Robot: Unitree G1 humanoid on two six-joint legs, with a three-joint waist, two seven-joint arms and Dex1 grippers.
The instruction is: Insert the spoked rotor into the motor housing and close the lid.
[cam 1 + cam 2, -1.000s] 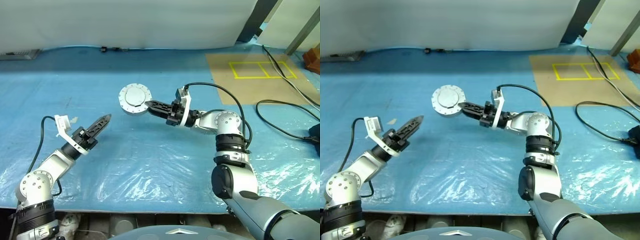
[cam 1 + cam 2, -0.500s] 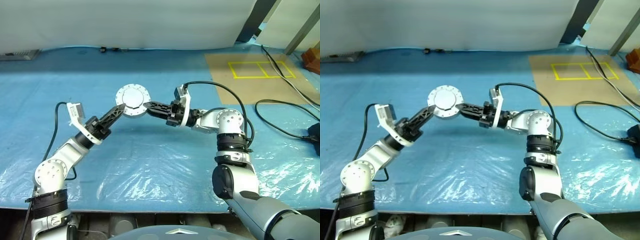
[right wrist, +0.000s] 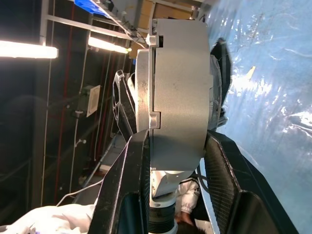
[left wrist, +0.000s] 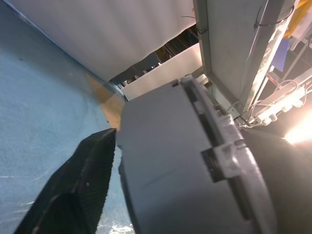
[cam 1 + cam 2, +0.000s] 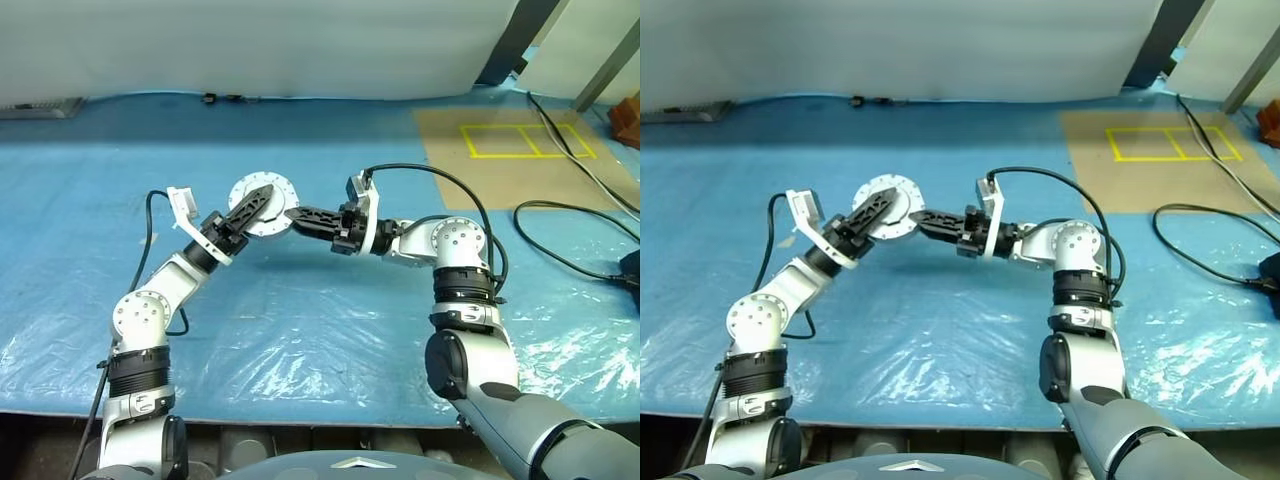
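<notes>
The motor housing (image 5: 273,214), a short grey metal cylinder, hangs in the air over the middle of the blue table. My right gripper (image 5: 297,212) is shut on it from the right, one finger (image 3: 127,170) on each flat end. A paler silver flanged disc (image 3: 144,83) sits flush on one end; I cannot tell whether it is the lid. My left gripper (image 5: 262,196) comes in from the left and stands open, one finger (image 4: 87,170) beside the housing (image 4: 165,161) and the other behind it. The spoked rotor is out of view.
A crinkled blue plastic sheet (image 5: 300,320) covers the table. At the back right lies a brown board (image 5: 520,150) with yellow taped rectangles. Black cables (image 5: 570,215) trail along the right side. A white sheet (image 5: 260,45) closes off the back.
My left arm has risen from the table's left and swung right and forward, so its gripper now straddles the housing. The right gripper has kept the housing still.
</notes>
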